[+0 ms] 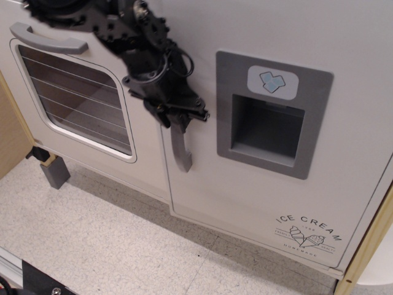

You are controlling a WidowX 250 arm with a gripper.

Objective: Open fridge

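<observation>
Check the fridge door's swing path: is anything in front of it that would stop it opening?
Nothing visible blocks it. The hand is closed on the grey vertical handle, and the fridge door has only bare floor in front. The grey block sits below the oven door, clear of the swing.

The black gripper (175, 114) covers the upper part of the fridge's (258, 203) grey handle (179, 150), so the fingertips and their grip cannot be made out. The arm (92, 21) runs off the top edge. The fridge door is cut at the top and right. The small print under the ICE CREAM logo (307, 228) is too small to read.
</observation>
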